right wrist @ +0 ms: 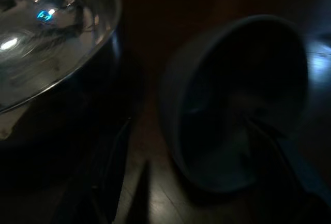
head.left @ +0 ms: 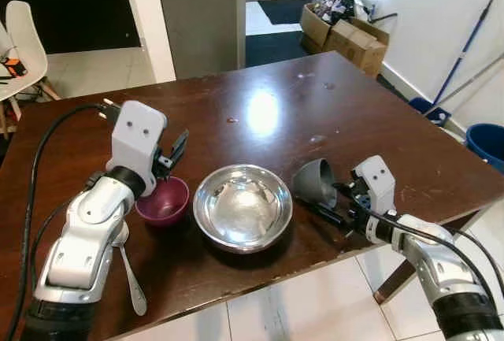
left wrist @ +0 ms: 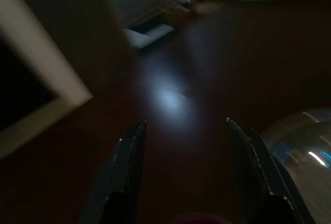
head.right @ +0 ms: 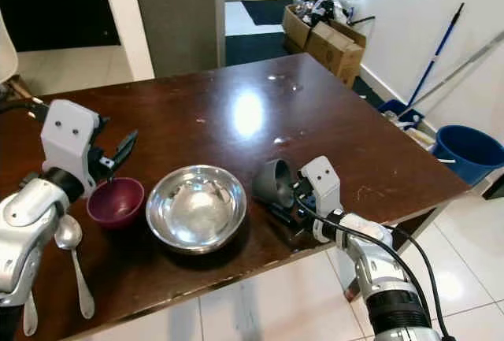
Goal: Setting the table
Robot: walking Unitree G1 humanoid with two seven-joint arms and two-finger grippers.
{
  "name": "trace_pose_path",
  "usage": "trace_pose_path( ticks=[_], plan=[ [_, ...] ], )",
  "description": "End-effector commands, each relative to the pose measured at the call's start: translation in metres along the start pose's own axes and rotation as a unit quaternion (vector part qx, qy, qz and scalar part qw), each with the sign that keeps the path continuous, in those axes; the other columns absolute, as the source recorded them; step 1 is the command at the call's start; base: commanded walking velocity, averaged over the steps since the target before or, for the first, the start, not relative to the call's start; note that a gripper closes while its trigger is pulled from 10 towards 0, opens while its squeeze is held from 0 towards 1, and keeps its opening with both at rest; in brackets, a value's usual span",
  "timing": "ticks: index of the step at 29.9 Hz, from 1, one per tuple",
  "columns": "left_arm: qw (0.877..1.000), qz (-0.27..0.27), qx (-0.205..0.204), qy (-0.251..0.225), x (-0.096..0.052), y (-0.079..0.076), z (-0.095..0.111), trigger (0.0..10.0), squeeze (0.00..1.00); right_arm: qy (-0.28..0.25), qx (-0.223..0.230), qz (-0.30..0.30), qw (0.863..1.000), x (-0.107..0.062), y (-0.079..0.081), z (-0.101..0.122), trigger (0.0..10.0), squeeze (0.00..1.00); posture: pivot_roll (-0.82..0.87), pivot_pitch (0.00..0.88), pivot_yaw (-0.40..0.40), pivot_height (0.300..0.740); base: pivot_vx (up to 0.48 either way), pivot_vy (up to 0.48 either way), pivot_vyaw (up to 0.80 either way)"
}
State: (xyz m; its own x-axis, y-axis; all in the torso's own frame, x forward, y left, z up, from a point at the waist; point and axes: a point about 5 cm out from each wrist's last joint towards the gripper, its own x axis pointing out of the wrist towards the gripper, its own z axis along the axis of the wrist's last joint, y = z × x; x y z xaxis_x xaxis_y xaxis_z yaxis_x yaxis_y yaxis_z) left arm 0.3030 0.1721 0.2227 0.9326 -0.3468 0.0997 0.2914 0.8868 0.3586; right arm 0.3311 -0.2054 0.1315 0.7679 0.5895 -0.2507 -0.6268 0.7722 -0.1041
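A dark brown wooden table (head.left: 315, 113) with a glossy top carries a steel bowl (head.left: 242, 205) near its front edge, with a small maroon bowl (head.left: 164, 202) just beside it on the robot's left. On the steel bowl's other side a grey cup (head.left: 313, 182) lies tipped on its side. A metal spoon (head.right: 72, 258) lies lengthwise near the front edge, on the left of the maroon bowl, with a second spoon handle (head.right: 29, 314) just beside it.

Bowls (head.left: 242, 205) crowd near edge (far tabletop (head.left: 315, 105) open)
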Motion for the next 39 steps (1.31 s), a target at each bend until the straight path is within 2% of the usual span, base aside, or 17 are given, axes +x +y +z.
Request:
trace_pose_path(
  ticks=[1,2,3,4,7,9,11,20,25,27,29,32,34,35,37,39],
  plan=[
    [0.997,-0.071,0.005,0.022,-0.008,-0.007,-0.003,10.0,0.0,0.02,-0.022,0.014,0.999,0.003,0.0,-0.004,4.1,0.0,0.04,0.052,0.11,0.74,0.0,0.0,0.0],
    [0.994,-0.103,0.01,0.031,-0.012,-0.009,-0.004,10.0,0.0,0.025,-0.029,0.019,0.999,0.005,0.0,-0.005,4.1,0.0,0.04,0.052,0.11,0.74,0.0,0.0,0.0],
    [0.99,-0.136,0.006,0.042,-0.017,-0.011,-0.005,10.0,0.0,0.03,-0.036,0.026,0.999,0.007,0.0,-0.006,0.6,0.0,0.04,0.054,0.111,0.74,0.0,0.0,0.0],
    [0.987,-0.153,0.002,0.047,-0.02,-0.012,-0.005,10.0,0.0,0.031,-0.039,0.031,0.998,0.008,0.0,-0.006,0.0,0.0,0.05,0.054,0.11,0.74,0.0,0.0,0.0],
    [0.983,-0.175,-0.006,0.055,-0.024,-0.012,-0.005,10.0,0.0,0.035,-0.046,0.036,0.998,0.009,0.0,-0.007,0.0,0.0,0.05,0.055,0.111,0.74,0.0,0.0,0.0],
    [0.968,-0.237,-0.006,0.078,-0.037,-0.012,-0.005,10.0,0.0,0.045,-0.063,0.042,0.996,0.011,-0.002,-0.007,0.0,0.0,0.04,0.058,0.111,0.74,0.0,0.0,0.0],
    [0.958,-0.272,-0.007,0.087,-0.045,-0.011,-0.002,10.0,0.0,0.049,-0.073,0.04,0.995,0.011,-0.006,-0.005,0.0,0.0,0.04,0.058,0.11,0.74,0.0,0.0,0.0],
    [0.958,-0.274,-0.012,0.083,-0.047,-0.008,0.006,10.0,0.0,0.075,-0.11,0.046,0.99,0.007,-0.023,0.002,0.0,0.0,0.05,0.063,0.1,0.74,0.0,0.0,0.0],
    [0.959,-0.269,-0.014,0.084,-0.049,-0.007,0.008,10.0,0.0,0.081,-0.126,0.054,0.987,0.009,-0.026,0.006,0.0,0.0,0.05,0.066,0.094,0.74,0.0,0.0,0.0],
    [0.961,-0.265,-0.018,0.083,-0.049,-0.007,0.008,10.0,0.0,0.094,-0.155,0.057,0.982,0.01,-0.029,0.01,0.0,0.0,0.05,0.067,0.089,0.74,0.0,0.0,0.0],
    [0.961,-0.264,-0.019,0.083,-0.049,-0.008,0.008,10.0,0.0,0.099,-0.163,0.058,0.98,0.01,-0.03,0.011,0.0,0.0,0.05,0.068,0.087,0.74,0.0,0.0,0.0],
    [0.962,-0.261,-0.023,0.081,-0.05,-0.008,0.008,10.0,0.0,0.129,-0.2,0.077,0.968,0.007,-0.034,0.014,0.0,0.0,0.05,0.07,0.083,0.74,0.0,0.0,0.0],
    [0.962,-0.259,-0.025,0.08,-0.05,-0.009,0.009,10.0,0.0,0.155,-0.232,0.1,0.955,0.005,-0.035,0.015,0.0,0.0,0.04,0.074,0.077,0.74,0.0,0.0,0.0],
    [0.962,-0.259,-0.025,0.08,-0.05,-0.009,0.009,10.0,0.0,0.155,-0.232,0.1,0.955,0.005,-0.035,0.015,0.0,0.0,0.04,0.074,0.077,0.74,0.0,0.0,0.0],
    [0.963,-0.256,-0.027,0.078,-0.05,-0.01,0.009,10.0,0.0,0.176,-0.262,0.12,0.941,0.004,-0.035,0.014,0.0,0.0,0.04,0.077,0.073,0.74,0.0,0.0,0.0],
    [0.964,-0.253,-0.029,0.078,-0.05,-0.01,0.009,10.0,0.0,0.201,-0.3,0.144,0.921,0.003,-0.033,0.011,0.0,0.0,0.04,0.08,0.068,0.74,0.0,0.0,0.0]
  ],
)
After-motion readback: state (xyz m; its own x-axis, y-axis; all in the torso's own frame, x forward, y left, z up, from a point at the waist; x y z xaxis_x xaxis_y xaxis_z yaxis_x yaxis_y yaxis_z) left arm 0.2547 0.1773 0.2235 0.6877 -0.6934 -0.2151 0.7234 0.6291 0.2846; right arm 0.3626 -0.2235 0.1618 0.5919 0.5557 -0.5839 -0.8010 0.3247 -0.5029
